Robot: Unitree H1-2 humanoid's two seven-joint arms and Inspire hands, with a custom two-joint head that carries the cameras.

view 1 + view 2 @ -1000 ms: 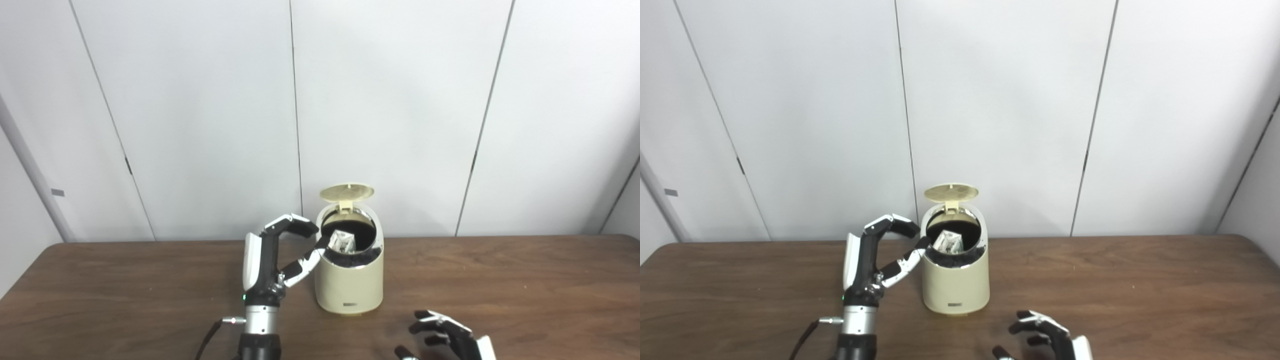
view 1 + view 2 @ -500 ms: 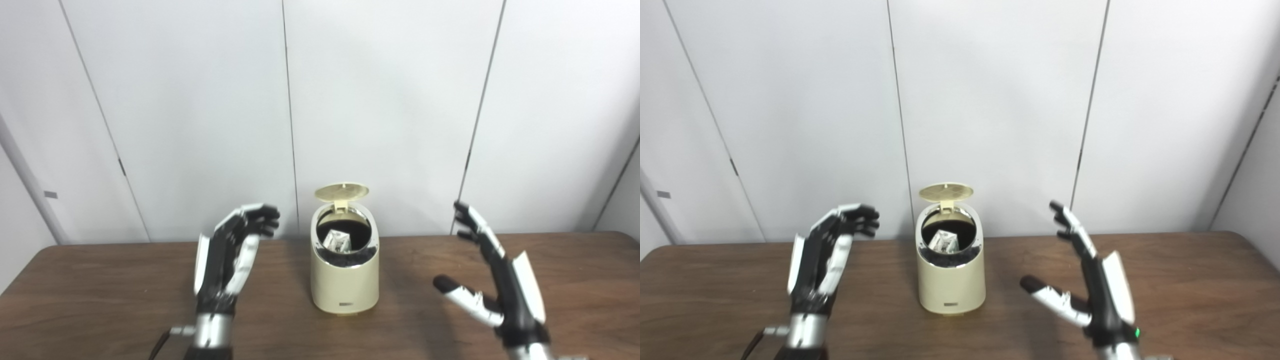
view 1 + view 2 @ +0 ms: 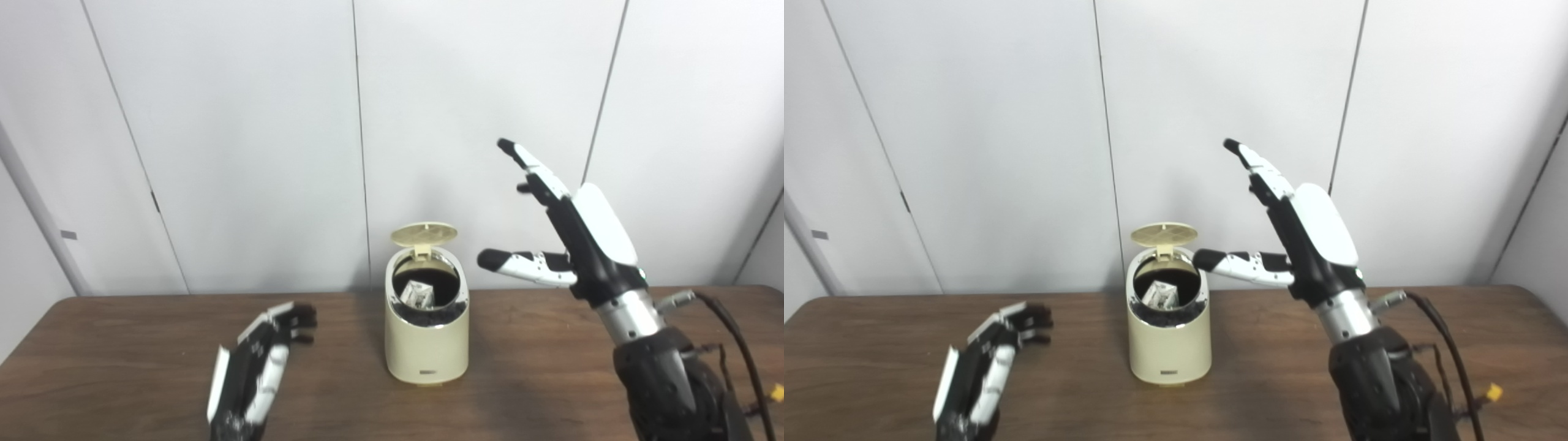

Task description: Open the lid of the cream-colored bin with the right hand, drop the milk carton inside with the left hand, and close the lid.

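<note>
The cream-colored bin [image 3: 427, 346] stands on the brown table with its round lid [image 3: 424, 233] tipped up at the back. The milk carton [image 3: 419, 294] lies inside on the black liner. My right hand [image 3: 566, 229] is open and raised high to the right of the bin, fingers pointing up and left, thumb out toward the lid without touching it. My left hand [image 3: 257, 370] is open and empty, low over the table to the left of the bin. Both hands also show in the right eye view, right [image 3: 1295, 236] and left [image 3: 983, 367].
The brown wooden table [image 3: 551, 367] runs across the whole view, with white wall panels [image 3: 245, 122] right behind it. A black cable [image 3: 732, 343] hangs from the right forearm.
My right hand rose from near the table to above and right of the bin. My left hand pulled back toward the table's front left. The carton stays in the bin, lid still up.
</note>
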